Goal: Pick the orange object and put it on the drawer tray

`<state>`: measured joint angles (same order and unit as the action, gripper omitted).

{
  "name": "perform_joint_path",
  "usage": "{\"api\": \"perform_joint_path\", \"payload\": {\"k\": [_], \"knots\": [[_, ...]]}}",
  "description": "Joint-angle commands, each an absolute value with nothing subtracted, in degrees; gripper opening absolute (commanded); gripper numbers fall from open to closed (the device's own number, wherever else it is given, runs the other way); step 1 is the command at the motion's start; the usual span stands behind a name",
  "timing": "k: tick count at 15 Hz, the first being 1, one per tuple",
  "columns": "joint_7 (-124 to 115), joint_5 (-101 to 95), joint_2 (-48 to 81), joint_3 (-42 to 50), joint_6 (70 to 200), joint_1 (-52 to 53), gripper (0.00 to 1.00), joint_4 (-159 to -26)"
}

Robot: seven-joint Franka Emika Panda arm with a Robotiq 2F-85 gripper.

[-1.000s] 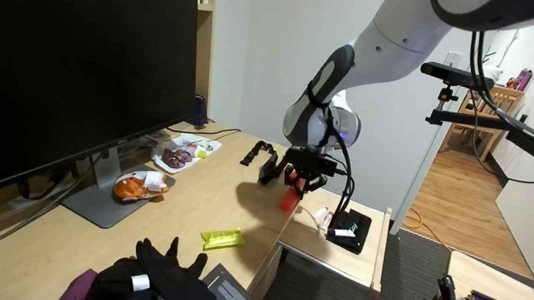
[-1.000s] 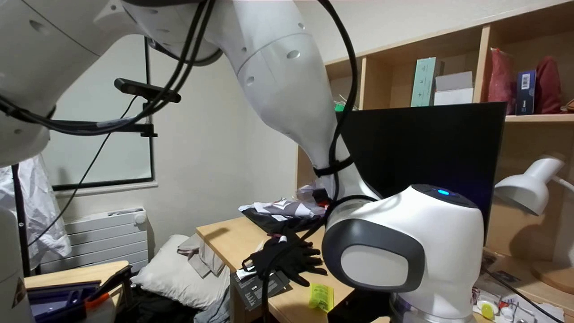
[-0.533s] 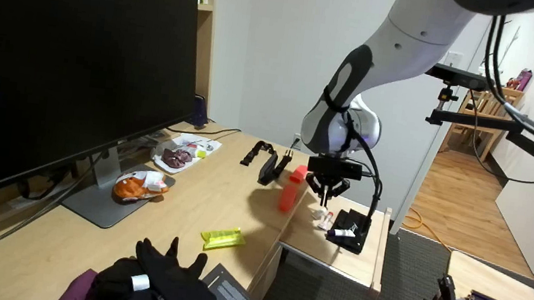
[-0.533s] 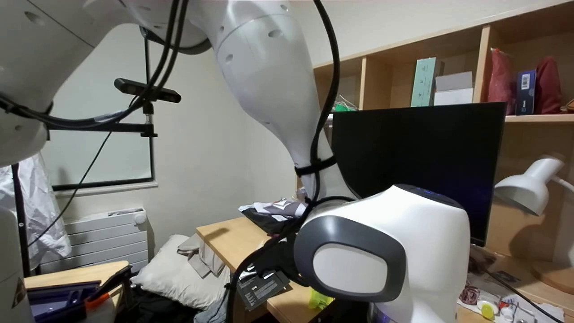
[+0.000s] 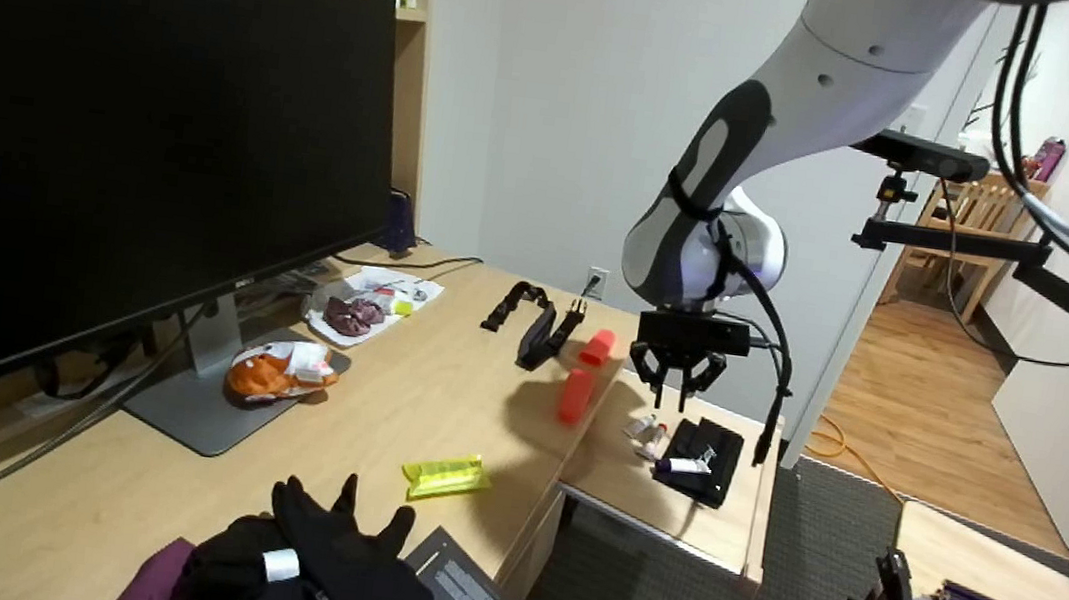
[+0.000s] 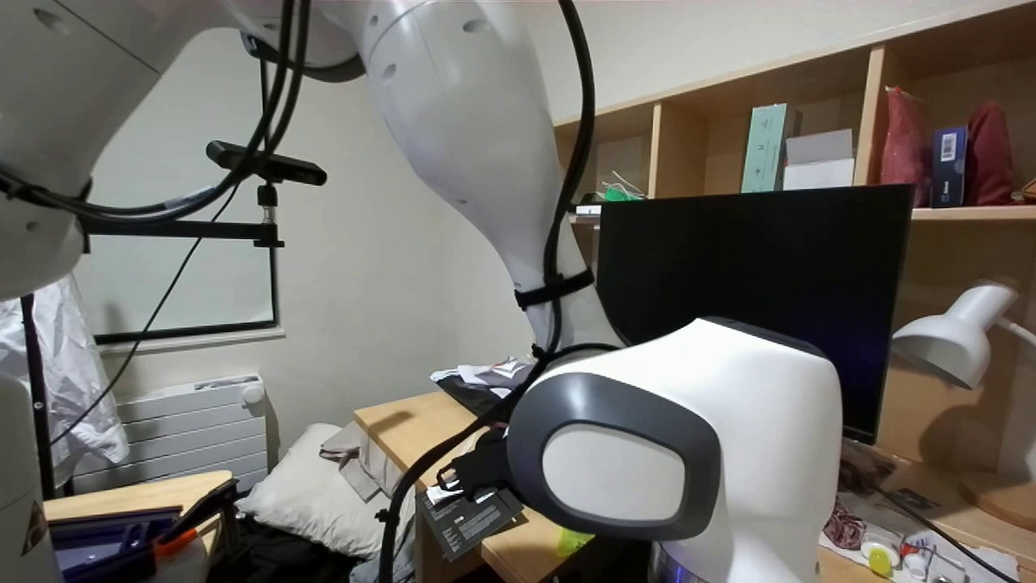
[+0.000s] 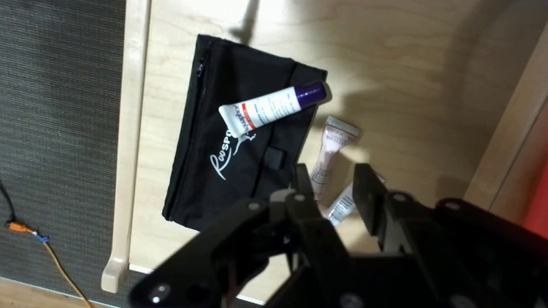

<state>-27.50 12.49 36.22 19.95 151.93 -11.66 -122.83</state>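
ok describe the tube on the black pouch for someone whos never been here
From the big black monitor, cross the desk to the pale wooden drawer tray pulled out past its edge. A flat black pouch lies there, bearing the white tube. Unlike the two tubes beside the pouch, it rests on top and shows a dark purple cap.
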Motion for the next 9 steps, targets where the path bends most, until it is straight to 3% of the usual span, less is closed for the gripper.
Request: {"api": "perform_joint_path", "payload": {"k": [1, 6, 9], "knots": [[-26.81, 13.26, 33.58, 18.98, 153.23, -11.46, 0.63, -124.68], [-27.11, 15.38, 33.88, 15.65, 153.09, -11.51, 0.95, -123.01], [-26.88, 16.72, 34.79, 13.40, 153.86, -11.63, 1.00, -121.71]]}}
